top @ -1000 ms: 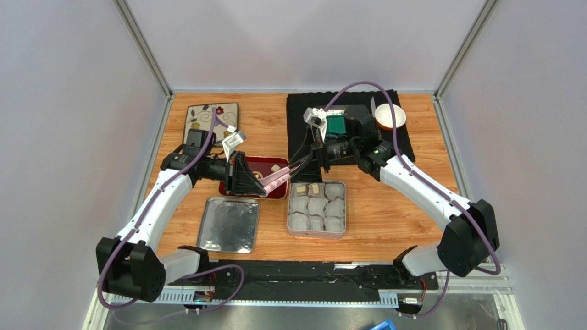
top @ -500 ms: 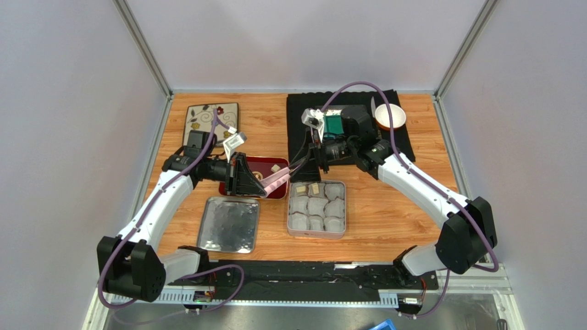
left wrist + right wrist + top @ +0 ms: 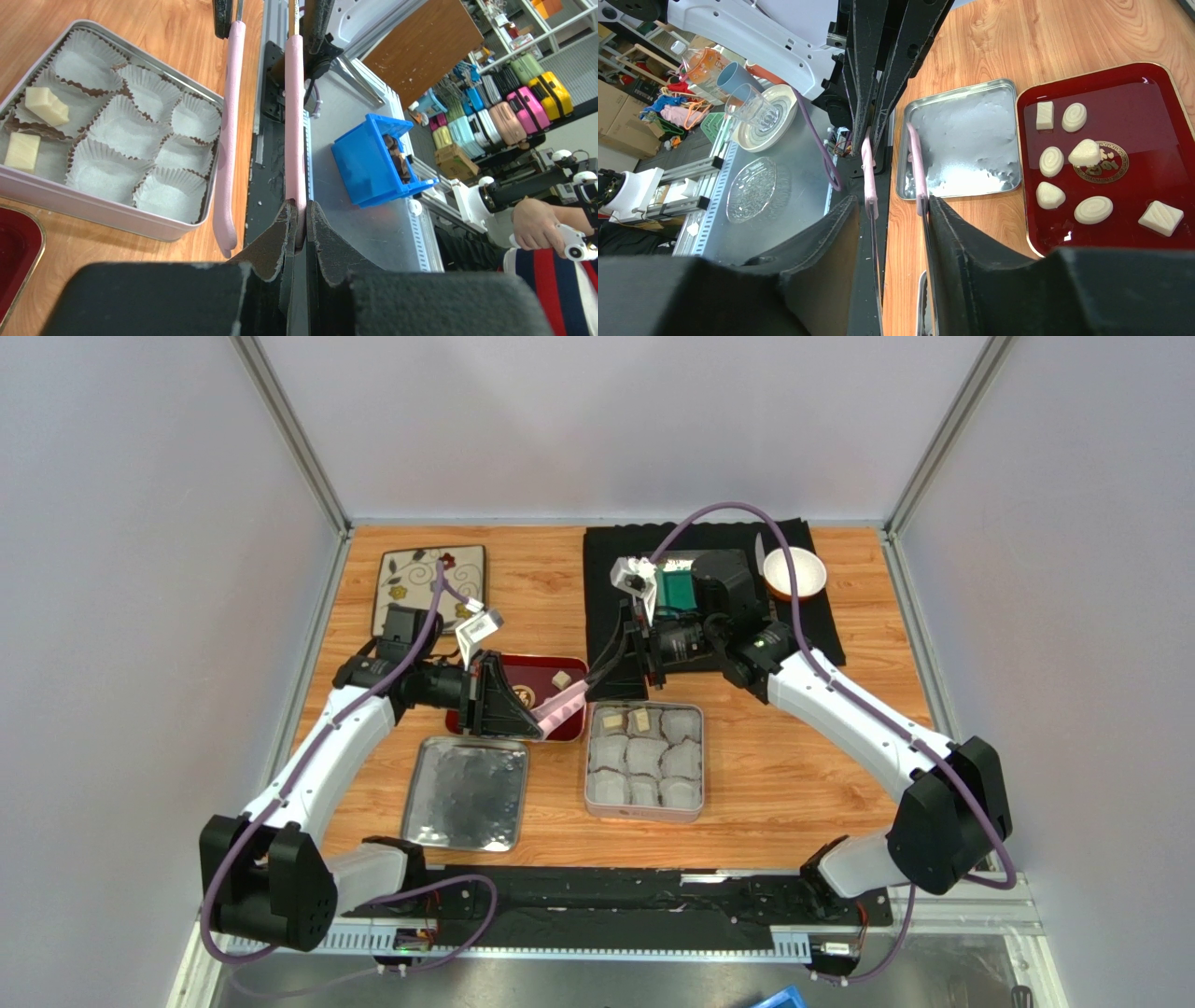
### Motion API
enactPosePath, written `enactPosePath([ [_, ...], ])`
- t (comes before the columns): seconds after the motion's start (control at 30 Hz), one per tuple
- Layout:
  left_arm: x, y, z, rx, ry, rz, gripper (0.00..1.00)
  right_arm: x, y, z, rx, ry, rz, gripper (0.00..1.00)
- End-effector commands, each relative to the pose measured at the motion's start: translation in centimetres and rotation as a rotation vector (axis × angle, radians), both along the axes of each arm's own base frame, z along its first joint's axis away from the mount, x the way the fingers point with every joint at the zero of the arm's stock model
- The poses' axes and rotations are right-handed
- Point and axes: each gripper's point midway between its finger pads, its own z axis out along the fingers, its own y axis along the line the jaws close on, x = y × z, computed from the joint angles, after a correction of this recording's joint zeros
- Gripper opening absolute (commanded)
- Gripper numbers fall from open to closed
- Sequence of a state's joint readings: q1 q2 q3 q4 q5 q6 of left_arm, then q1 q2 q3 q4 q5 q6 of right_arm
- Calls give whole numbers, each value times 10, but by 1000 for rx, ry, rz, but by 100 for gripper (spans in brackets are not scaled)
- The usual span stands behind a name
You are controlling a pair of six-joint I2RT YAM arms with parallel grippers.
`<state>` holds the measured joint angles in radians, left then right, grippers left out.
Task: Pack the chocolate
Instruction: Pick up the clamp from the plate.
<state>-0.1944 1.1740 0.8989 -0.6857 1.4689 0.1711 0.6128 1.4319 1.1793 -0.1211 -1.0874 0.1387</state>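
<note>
Several cream chocolates (image 3: 1051,161) lie on the red tray (image 3: 1130,112), which shows partly hidden in the top view (image 3: 540,672). Two more chocolates (image 3: 47,105) sit in white paper cups in the pink tin (image 3: 645,760). The pink tongs (image 3: 564,703) span between both grippers, high above the table. My left gripper (image 3: 512,703) is shut on one tong arm (image 3: 295,126); the other arm (image 3: 226,140) hangs free. My right gripper (image 3: 631,655) has its fingers around both thin tong arms (image 3: 917,168) at the other end.
A silver lid (image 3: 466,793) lies left of the tin, near the front. A patterned plate (image 3: 429,581) sits back left. A black mat (image 3: 828,623) at the back right carries an orange bowl (image 3: 794,574) and a green object (image 3: 683,588).
My right gripper has shifted slightly left and begun to close on the tongs. The left gripper and the tongs have barely moved.
</note>
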Motion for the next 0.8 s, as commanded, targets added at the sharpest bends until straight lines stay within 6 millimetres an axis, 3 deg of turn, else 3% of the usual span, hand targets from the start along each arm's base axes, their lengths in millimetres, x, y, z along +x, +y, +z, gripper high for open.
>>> enactPosePath([
  [0.0,-31,5,46,-239,-18,-187,0,-12,5,31,63,-62,36,41],
  [0.6,-30,6,47,-231,-24,-196,0,-24,-2,32,50,-51,56,25],
  [0.77,-30,6,45,-223,-19,-200,9,-23,-2,31,47,-50,43,22],
])
